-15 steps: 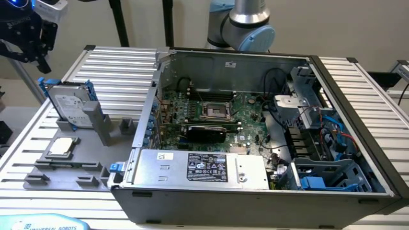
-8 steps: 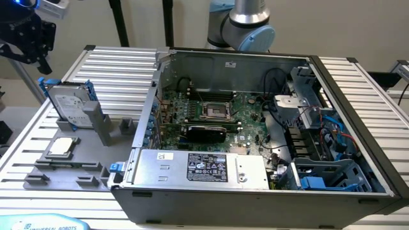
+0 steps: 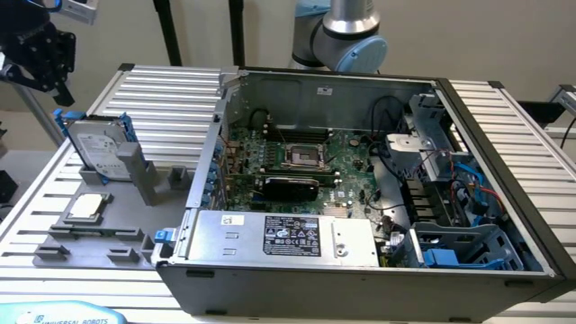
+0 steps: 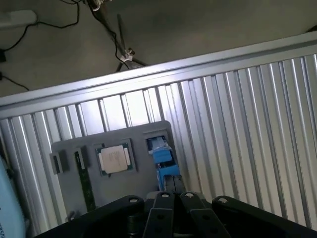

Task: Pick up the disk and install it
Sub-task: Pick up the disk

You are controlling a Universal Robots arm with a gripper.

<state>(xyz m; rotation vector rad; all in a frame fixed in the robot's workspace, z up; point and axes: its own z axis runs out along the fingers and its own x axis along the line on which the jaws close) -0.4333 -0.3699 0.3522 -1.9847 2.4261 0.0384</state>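
**A:** Exterior view first. Surface and room?

**B:** I've got a ribbed aluminium table (image 3: 171, 101) with a pale wall (image 3: 504, 40) behind it. The grey fixture (image 3: 99, 233) sits on the slats. The open computer case (image 3: 360, 88) is just beside the fixture, on the exterior view's right. Its motherboard (image 3: 297, 158) and power supply (image 3: 279, 236) are exposed. The arm base (image 3: 347, 30) is well apart from the fixture, past the case.

**A:** Disk?

**B:** The disk (image 3: 97, 152) stands upright in a slot at the fixture's far end, blue frame on its edges, white label showing. A CPU chip (image 3: 90, 206) lies flat in a pocket in the fixture, nearer the camera than the disk.

**A:** Gripper?

**B:** The gripper (image 3: 59, 93) hangs over the fixture's disk end, near the disk's top edge. I read a small gap between them. It holds nothing.

**A:** Wrist view?

**B:** I'm looking down on the fixture, with table slats all round it. Past the table edge there's grey floor (image 4: 208, 25) with loose cables (image 4: 64, 20). The fingers (image 4: 168, 184) are pressed together, closed on nothing. The disk shows edge-on as a blue strip in the fixture, right under the fingertips. I can't tell contact from this angle. The chip sits beside the disk in the fixture.
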